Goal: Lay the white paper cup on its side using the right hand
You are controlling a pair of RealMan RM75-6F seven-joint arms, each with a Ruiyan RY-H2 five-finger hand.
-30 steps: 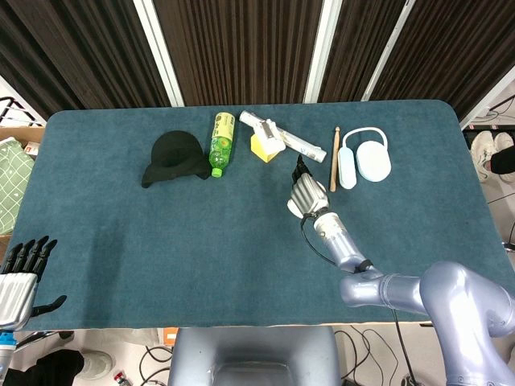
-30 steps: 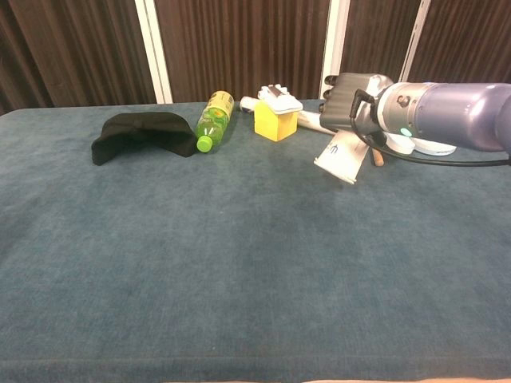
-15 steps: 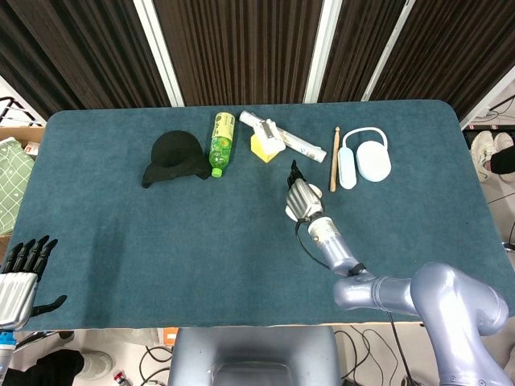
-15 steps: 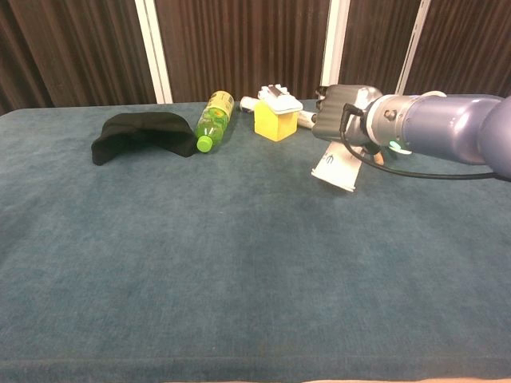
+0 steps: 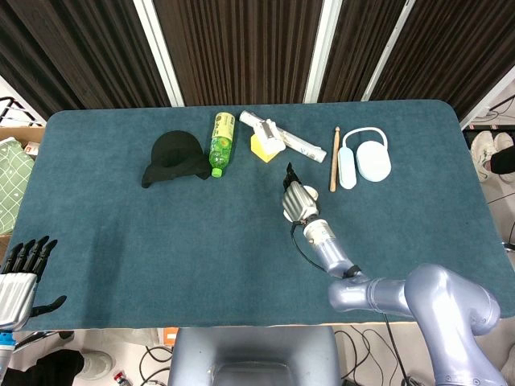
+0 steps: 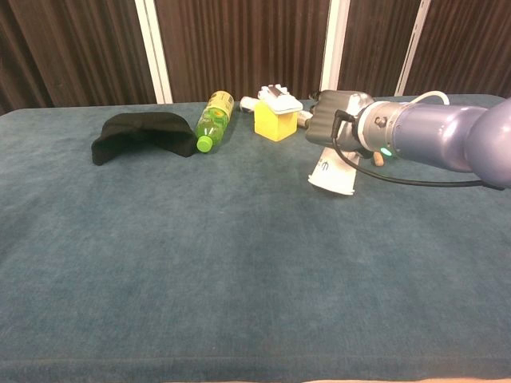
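White paper cup [image 6: 334, 170] tilted, gripped beneath right hand [image 6: 333, 128], rim near table [image 6: 200, 263].

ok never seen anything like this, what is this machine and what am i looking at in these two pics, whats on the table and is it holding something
This is a two-armed robot with humanlike hands, steered remotely by a person. Both pictures come from its own cameras: one on its head looking down at the table, one on its chest looking across it.

The right hand grips a white paper cup, tilted over with its wide rim low near the cloth. The left hand waits at the table's near left corner, holding nothing, fingers apart.

Along the far side lie a black cap, a green bottle on its side, a yellow block with white items on top, a wooden stick and a white case.
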